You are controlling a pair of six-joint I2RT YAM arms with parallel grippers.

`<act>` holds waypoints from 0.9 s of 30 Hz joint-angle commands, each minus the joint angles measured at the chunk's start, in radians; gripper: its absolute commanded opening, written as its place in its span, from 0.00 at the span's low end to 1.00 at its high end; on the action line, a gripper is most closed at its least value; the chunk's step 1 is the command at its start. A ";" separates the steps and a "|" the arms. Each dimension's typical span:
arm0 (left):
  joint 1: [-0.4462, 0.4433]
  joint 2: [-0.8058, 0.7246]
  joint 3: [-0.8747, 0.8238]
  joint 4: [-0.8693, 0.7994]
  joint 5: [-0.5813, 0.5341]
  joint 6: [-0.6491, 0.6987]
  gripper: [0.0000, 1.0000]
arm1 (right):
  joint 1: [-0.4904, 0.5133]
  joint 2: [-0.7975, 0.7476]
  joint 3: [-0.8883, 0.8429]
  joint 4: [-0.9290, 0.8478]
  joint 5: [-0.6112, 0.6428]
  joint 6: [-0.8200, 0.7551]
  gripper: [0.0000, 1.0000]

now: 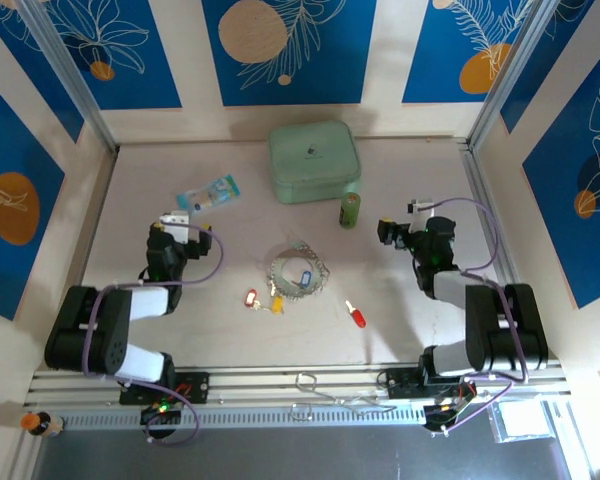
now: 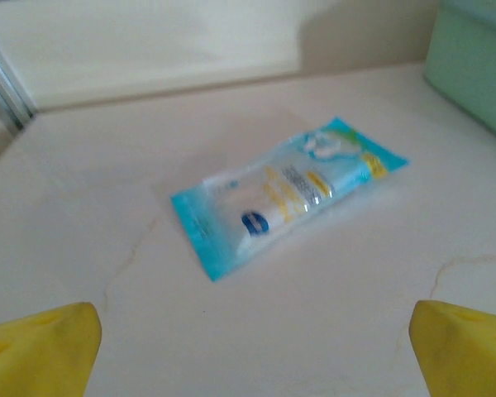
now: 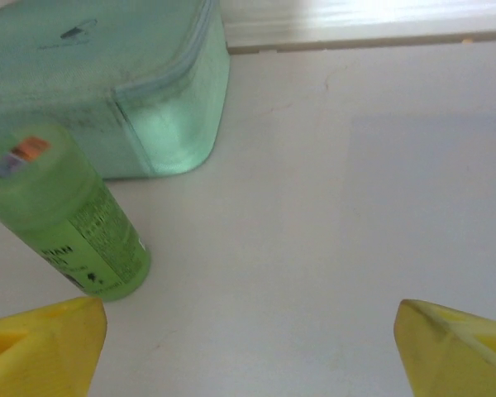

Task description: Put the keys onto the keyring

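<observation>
The silvery beaded keyring (image 1: 300, 271) lies mid-table with a blue-headed key (image 1: 302, 279) inside its loop. A red-headed key (image 1: 250, 297) and a yellow-headed key (image 1: 276, 303) lie just left and below it. Another red key (image 1: 356, 316) lies alone to the lower right. My left gripper (image 1: 172, 219) sits far left of the ring, open, its yellow fingertips (image 2: 41, 347) wide apart over bare table. My right gripper (image 1: 388, 230) is open at the right, with yellow fingertips (image 3: 459, 347) spread and nothing between them.
A mint-green square case (image 1: 314, 161) stands at the back, with a green cylindrical bottle (image 1: 351, 210) in front of it, close to my right gripper. The bottle (image 3: 66, 219) and case (image 3: 107, 83) are near in the right wrist view. A blue-and-clear packet (image 2: 285, 192) lies ahead of the left gripper.
</observation>
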 commanded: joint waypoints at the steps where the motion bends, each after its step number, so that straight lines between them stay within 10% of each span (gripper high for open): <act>1: -0.001 -0.096 0.037 -0.163 -0.023 -0.022 0.96 | 0.017 -0.092 0.065 -0.188 0.043 0.069 0.91; 12: -0.156 -0.302 0.166 -0.664 0.069 -0.252 0.88 | 0.144 -0.238 0.190 -0.763 -0.163 0.378 0.75; 27: -0.529 -0.317 0.082 -0.779 0.023 -0.592 0.84 | 0.516 0.025 0.210 -0.755 -0.259 0.481 0.47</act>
